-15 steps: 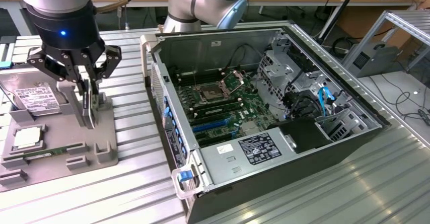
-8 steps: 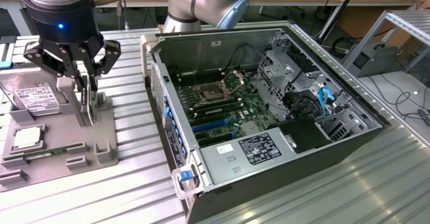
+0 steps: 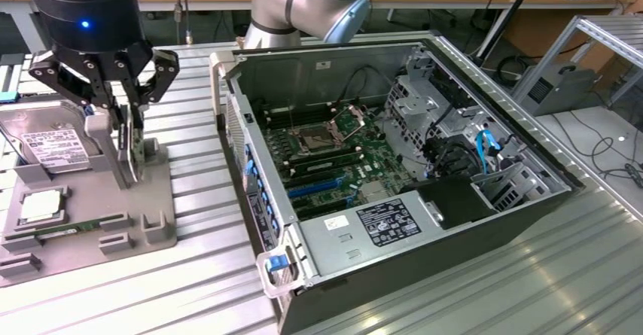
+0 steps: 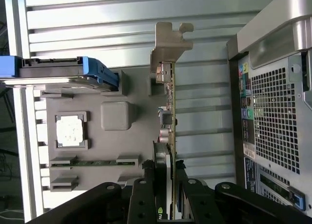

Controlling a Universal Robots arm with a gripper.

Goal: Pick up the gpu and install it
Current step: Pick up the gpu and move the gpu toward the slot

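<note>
The gpu (image 3: 129,153) is a thin dark card standing on edge at the grey fixture tray (image 3: 150,229), on the exterior view's left. In the wrist view the gpu (image 4: 169,112) appears edge-on, its silver bracket (image 4: 168,43) at the far end. My gripper (image 3: 128,128) hangs straight down over it. Its black fingers (image 4: 145,185) press against both faces of the card, so the gripper (image 4: 165,168) is shut on it. Whether the card's lower edge has left the tray I cannot tell.
The open computer case (image 3: 402,162) lies on the exterior view's right, motherboard (image 3: 342,154) and blue slots (image 3: 316,184) exposed. Its perforated rear panel (image 4: 273,112) shows beside the tray. The tray also carries a hard drive (image 3: 45,139), a CPU (image 3: 41,203) and a memory stick (image 3: 71,229).
</note>
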